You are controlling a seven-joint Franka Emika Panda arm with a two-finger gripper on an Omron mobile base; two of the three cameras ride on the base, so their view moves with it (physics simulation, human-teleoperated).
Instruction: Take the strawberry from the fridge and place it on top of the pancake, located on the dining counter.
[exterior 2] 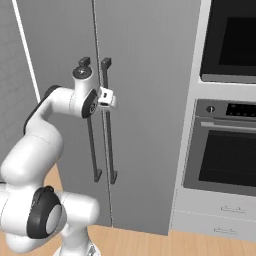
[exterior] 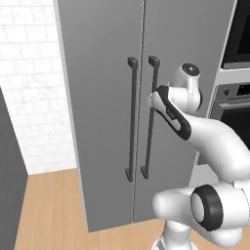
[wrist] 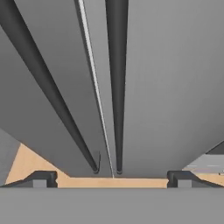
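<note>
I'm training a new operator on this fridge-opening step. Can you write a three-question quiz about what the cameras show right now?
1. True or false: both doors of the fridge are shut.
2. The gripper is: A open, B shut on a handle, C holding a strawberry.
3. What appliance stands to the right of the fridge?

Key
1. True; only a thin seam shows between the doors.
2. A; its fingertips stand wide apart, short of the right door handle.
3. The built-in oven.

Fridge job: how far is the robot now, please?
Nothing looks done: both doors of the fridge are closed. In hand: the open gripper is lined up at the right door's handle, gripping nothing. Left: open the door, take the strawberry, carry it to the pancake.
</note>
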